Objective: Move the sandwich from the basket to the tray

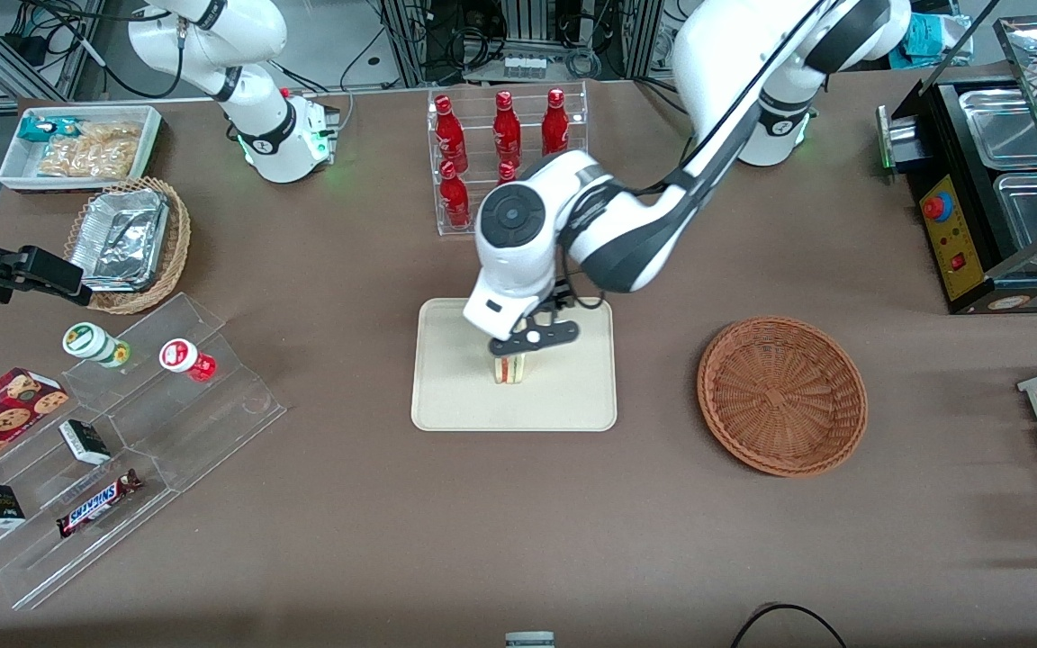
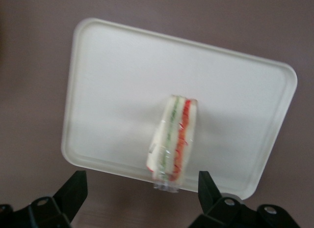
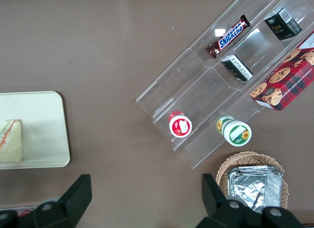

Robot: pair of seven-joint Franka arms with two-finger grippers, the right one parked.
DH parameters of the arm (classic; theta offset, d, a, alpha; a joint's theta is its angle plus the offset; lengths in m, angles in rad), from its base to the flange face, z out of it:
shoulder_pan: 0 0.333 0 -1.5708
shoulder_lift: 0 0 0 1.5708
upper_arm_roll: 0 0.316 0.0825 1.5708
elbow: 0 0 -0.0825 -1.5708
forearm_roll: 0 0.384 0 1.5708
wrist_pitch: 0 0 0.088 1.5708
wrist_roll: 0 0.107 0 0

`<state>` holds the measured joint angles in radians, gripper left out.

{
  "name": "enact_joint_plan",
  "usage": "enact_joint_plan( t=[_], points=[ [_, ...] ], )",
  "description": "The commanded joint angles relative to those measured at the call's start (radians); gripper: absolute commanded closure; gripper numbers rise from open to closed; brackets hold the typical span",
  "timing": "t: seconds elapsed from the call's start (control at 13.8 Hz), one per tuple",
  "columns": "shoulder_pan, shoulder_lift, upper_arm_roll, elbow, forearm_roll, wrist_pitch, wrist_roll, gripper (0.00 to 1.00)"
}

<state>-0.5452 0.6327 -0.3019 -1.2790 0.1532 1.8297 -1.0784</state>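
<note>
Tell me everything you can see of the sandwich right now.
The sandwich is a small wedge of pale white bread with green and orange-red filling stripes along its cut edge, seemingly in clear wrap. It stands on edge on the beige tray, near the tray's middle, cut edge facing up. The gripper hangs well above it, fingers spread wide to either side, not touching. The woven basket, toward the working arm's end, holds nothing.

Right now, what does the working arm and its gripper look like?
The working arm has glossy white shells with dark grey joint bands, a round dark grey cap at the wrist and a black cable along it. A green light glows at its base. The gripper, over the tray well above the sandwich, has a black bracket and black angular fingers, spread open.
</note>
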Motion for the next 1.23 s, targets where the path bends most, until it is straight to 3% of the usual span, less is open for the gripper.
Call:
enact_joint_plan(
  t=[0.0, 0.29, 0.65, 1.02, 1.16],
  points=[
    [0.074, -0.102, 0.012, -0.115, -0.003, -0.009, -0.008, 0.0],
    [0.181, -0.261, 0.012, -0.293, 0.011, -0.004, 0.011, 0.0],
    [0.3, -0.531, 0.012, -0.549, 0.006, -0.039, 0.279, 0.0],
    [0.421, -0.663, 0.021, -0.521, -0.098, -0.277, 0.631, 0.0],
    [0.432, -0.683, 0.075, -0.478, -0.138, -0.352, 0.727, 0.0]
  ],
)
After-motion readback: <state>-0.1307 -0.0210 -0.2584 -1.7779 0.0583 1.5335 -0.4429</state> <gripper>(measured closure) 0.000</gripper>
